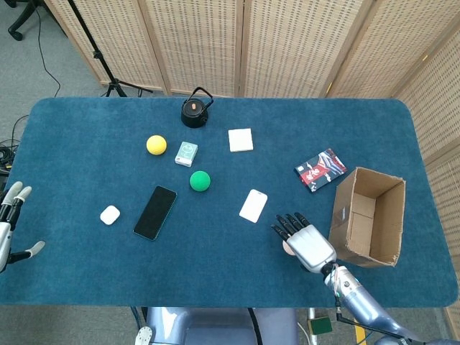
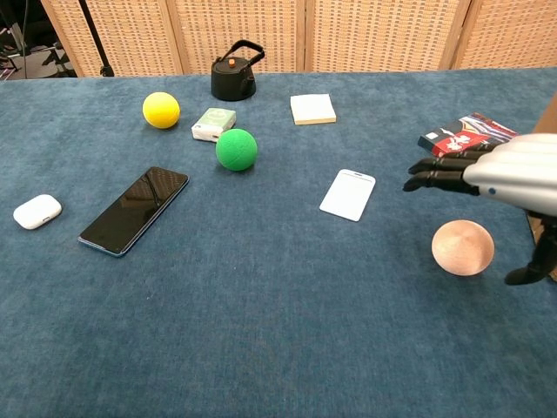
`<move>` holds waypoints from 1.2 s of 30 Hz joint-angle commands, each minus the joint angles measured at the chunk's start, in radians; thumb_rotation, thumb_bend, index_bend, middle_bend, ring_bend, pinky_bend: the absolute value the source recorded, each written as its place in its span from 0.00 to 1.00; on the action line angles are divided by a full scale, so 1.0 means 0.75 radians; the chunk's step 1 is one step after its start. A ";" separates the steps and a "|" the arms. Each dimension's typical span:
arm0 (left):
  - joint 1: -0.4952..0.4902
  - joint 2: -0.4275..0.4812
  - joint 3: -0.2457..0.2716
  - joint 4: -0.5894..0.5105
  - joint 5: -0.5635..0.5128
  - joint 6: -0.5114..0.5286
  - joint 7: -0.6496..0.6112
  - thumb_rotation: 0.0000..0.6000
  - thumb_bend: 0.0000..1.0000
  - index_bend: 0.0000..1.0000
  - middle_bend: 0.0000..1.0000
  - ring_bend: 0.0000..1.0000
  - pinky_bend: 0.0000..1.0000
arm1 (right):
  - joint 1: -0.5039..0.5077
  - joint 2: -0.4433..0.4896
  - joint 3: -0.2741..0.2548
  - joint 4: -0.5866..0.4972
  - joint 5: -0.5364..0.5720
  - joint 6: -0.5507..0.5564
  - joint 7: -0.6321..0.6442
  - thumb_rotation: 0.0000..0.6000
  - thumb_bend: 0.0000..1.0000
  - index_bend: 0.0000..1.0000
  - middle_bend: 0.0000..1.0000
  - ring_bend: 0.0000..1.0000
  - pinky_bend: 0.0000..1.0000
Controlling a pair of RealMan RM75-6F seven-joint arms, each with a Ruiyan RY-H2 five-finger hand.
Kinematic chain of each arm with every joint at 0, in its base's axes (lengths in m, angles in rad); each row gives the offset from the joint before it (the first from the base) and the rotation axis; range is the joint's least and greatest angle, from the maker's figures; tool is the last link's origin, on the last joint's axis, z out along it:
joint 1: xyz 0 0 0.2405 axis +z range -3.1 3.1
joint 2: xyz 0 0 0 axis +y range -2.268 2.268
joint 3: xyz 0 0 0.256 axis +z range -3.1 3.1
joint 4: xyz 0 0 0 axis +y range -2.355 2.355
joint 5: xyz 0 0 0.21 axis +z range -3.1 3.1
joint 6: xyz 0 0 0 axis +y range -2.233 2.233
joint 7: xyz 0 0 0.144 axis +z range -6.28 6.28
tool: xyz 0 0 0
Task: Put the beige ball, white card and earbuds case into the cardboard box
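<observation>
Chest view shows the right hand (image 2: 509,174) spread flat above the ball (image 2: 463,247), holding nothing and not touching it. Just left lies the card (image 2: 347,194); the box (image 1: 368,215) stands just right of the hand. Far left, the case (image 2: 37,212) sits beside the phone (image 2: 135,210). Over the table's left end, the left hand (image 1: 10,224) hangs with fingers apart.

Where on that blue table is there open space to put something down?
Bare cloth runs along the near edge, below the phone and card, and across the far right corner beyond the box. It is crowded between the kettle and green ball.
</observation>
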 commanded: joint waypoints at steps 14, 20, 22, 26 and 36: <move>-0.010 0.004 -0.010 -0.001 -0.026 -0.027 -0.007 1.00 0.00 0.00 0.00 0.00 0.00 | 0.031 -0.168 -0.066 0.310 -0.153 0.053 0.218 1.00 0.15 0.42 0.40 0.36 0.40; -0.012 0.001 -0.009 0.000 -0.027 -0.032 0.000 1.00 0.00 0.00 0.00 0.00 0.00 | 0.032 -0.188 -0.082 0.383 -0.281 0.104 0.367 1.00 0.26 0.49 0.50 0.46 0.45; -0.013 0.001 -0.009 -0.001 -0.028 -0.034 0.001 1.00 0.00 0.00 0.00 0.00 0.00 | 0.032 -0.187 -0.088 0.389 -0.314 0.120 0.408 1.00 0.26 0.49 0.50 0.46 0.45; -0.014 0.000 -0.010 -0.002 -0.032 -0.035 0.004 1.00 0.00 0.00 0.00 0.00 0.00 | 0.034 -0.140 -0.097 0.320 -0.410 0.173 0.516 1.00 0.26 0.49 0.51 0.48 0.45; -0.012 0.003 -0.012 0.000 -0.033 -0.031 -0.005 1.00 0.00 0.00 0.00 0.00 0.00 | 0.007 0.106 -0.020 0.033 -0.591 0.425 0.569 1.00 0.31 0.49 0.53 0.50 0.45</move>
